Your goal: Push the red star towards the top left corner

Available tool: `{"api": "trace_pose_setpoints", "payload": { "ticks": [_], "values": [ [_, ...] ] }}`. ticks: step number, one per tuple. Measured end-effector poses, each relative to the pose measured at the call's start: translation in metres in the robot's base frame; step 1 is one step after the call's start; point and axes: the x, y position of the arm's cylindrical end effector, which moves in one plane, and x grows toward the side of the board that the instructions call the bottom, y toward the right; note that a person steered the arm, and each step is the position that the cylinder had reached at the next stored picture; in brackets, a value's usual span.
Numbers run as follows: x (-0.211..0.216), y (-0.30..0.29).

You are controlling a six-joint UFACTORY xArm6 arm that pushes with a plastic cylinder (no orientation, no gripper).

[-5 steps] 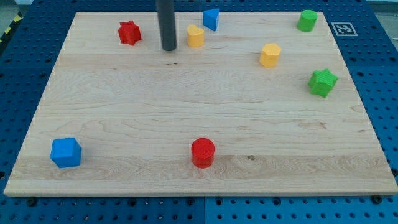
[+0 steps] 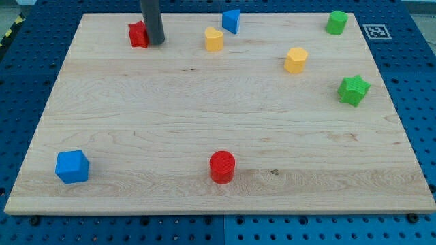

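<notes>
You see eight blocks on the table (image 2: 136, 122). Two are red: the red star (image 2: 138, 34) far on the left, and a red cylinder (image 2: 222, 167) near the front. Two are blue: a cube (image 2: 72, 167) and a triangle (image 2: 231, 20). Two are yellow (image 2: 214, 39) (image 2: 296, 60), two are green (image 2: 336, 22) (image 2: 353, 90). There is no gripper; my tip (image 2: 155, 43) touches the star's right side.
</notes>
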Motion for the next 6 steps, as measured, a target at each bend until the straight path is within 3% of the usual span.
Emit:
{"api": "trace_pose_setpoints", "payload": {
  "ticks": [2,6],
  "values": [
    [-0.001,-0.029],
    [0.002,-0.033]
  ]
}}
